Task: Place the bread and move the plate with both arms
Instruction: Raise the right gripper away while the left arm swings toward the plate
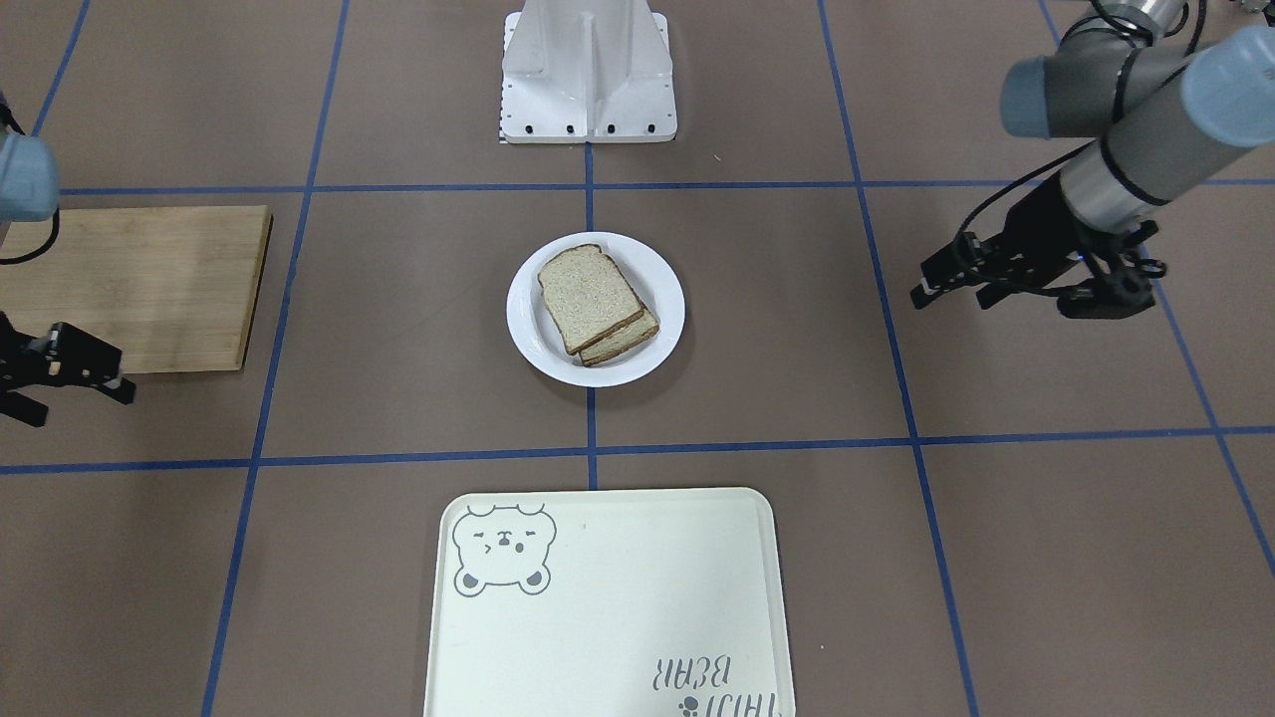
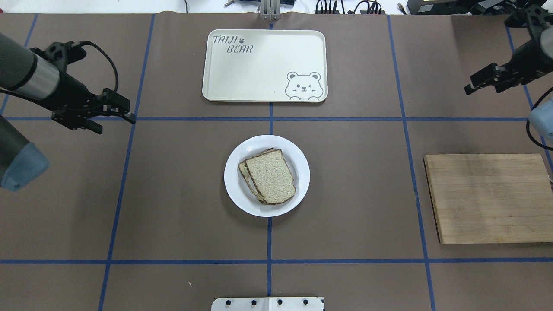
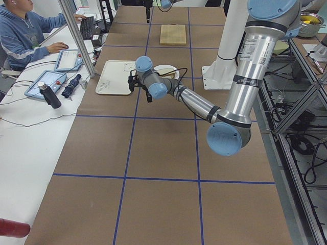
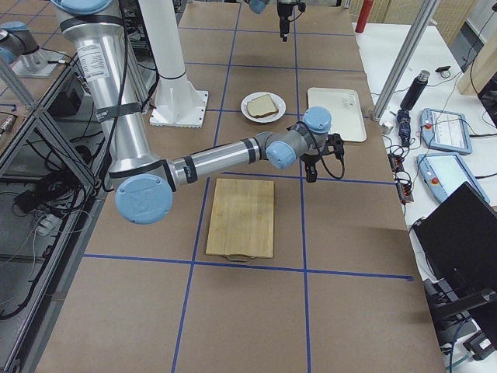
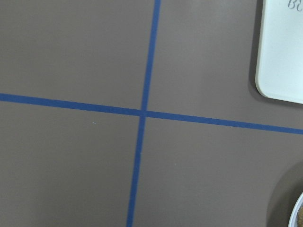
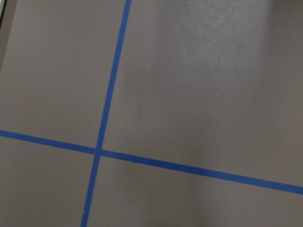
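Lying stacked — two bread slices, one plate

A plain, pale brown square-ish bread slice with a dark crust lies flat atop a second slice (mostly hidden), both on the round glossy white plate, mid-table.
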You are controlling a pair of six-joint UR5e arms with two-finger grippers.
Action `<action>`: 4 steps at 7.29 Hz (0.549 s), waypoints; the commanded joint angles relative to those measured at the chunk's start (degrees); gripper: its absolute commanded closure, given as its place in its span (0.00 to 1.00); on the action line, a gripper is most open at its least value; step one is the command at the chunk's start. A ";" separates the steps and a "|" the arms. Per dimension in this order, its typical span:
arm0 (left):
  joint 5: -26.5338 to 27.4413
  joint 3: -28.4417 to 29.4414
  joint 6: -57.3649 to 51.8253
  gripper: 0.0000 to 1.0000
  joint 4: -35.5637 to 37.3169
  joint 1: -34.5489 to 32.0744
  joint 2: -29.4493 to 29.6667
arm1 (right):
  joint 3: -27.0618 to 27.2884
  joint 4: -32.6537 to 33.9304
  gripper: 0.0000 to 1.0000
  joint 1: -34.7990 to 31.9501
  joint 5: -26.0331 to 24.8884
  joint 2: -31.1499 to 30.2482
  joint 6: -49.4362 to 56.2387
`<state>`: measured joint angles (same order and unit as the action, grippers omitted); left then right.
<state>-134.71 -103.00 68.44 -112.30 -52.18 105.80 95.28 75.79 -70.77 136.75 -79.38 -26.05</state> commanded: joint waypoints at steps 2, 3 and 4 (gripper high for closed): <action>6.99 1.39 18.34 0.02 -12.69 11.65 3.97 | 4.21 4.89 0.01 -2.45 -0.43 -4.56 4.07; 11.79 3.31 24.75 0.02 -21.65 12.79 3.97 | 4.30 4.89 0.01 -2.53 -0.34 -4.65 4.07; 18.71 5.07 28.90 0.02 -28.78 15.06 3.88 | 4.30 4.89 0.01 -2.53 -0.25 -4.56 4.07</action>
<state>-122.93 -99.91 91.26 -132.00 -39.54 109.66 99.48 80.59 -73.24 136.41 -83.88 -22.03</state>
